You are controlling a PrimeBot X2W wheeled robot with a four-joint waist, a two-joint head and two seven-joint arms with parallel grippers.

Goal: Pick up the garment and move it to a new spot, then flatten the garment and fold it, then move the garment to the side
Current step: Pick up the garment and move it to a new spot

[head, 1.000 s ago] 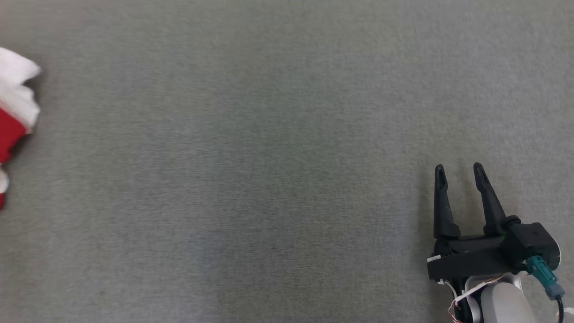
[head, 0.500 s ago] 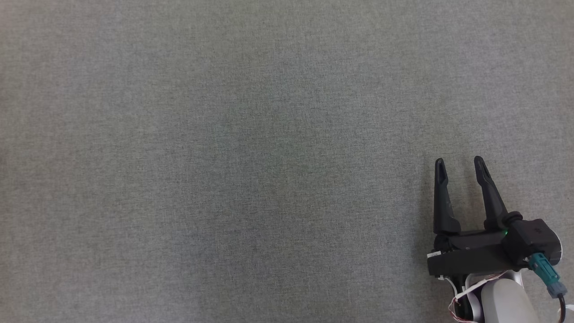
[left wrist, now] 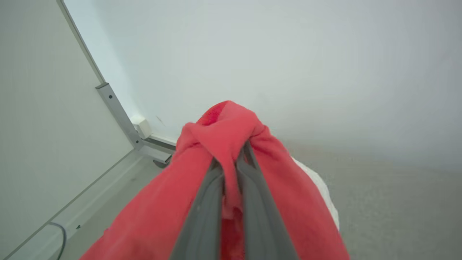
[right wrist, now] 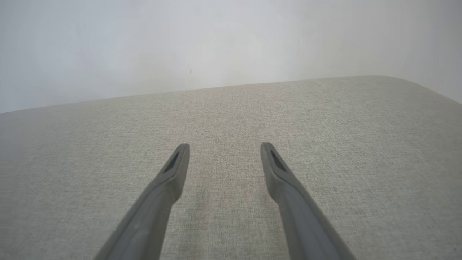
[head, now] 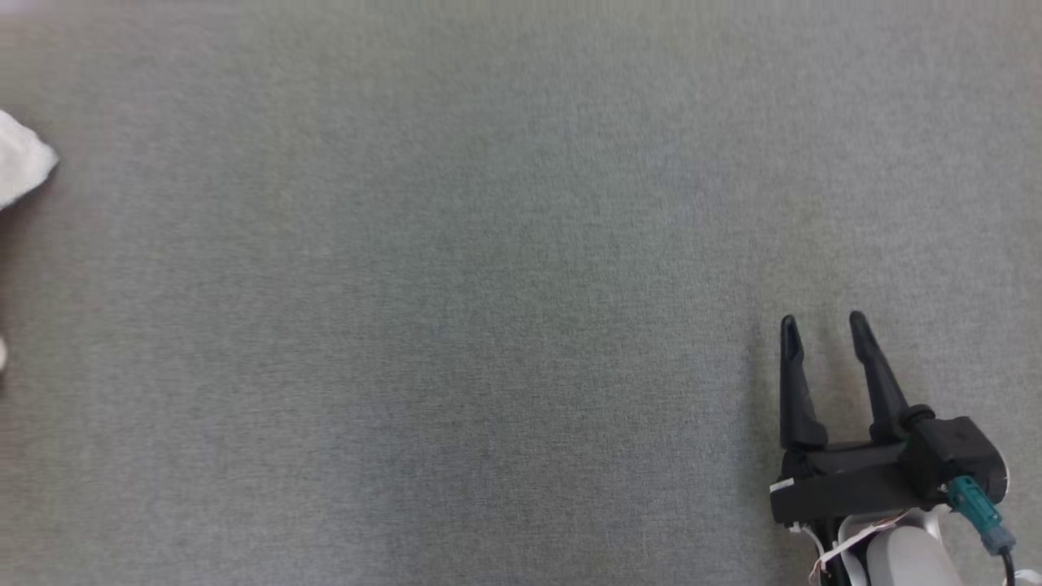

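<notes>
Left pincer [left wrist: 232, 160] clamped on red-and-white fleece garment [left wrist: 223, 130], cloth draped over it. Right pincer [head: 822, 321] spread wide, empty, above grey fabric desk [head: 488, 285], far from garment.

Ahead of my right gripper [head: 822, 320] the grey cloth surface [head: 488, 285] lies flat, open passage leftward as far as the garment [head: 23, 159], a white corner at the edge. Red folds drape the 2 fingers [left wrist: 202, 216] of my left gripper [left wrist: 231, 162]; a metal post [left wrist: 115, 108] stands beside the wall [left wrist: 288, 54] beyond.
</notes>
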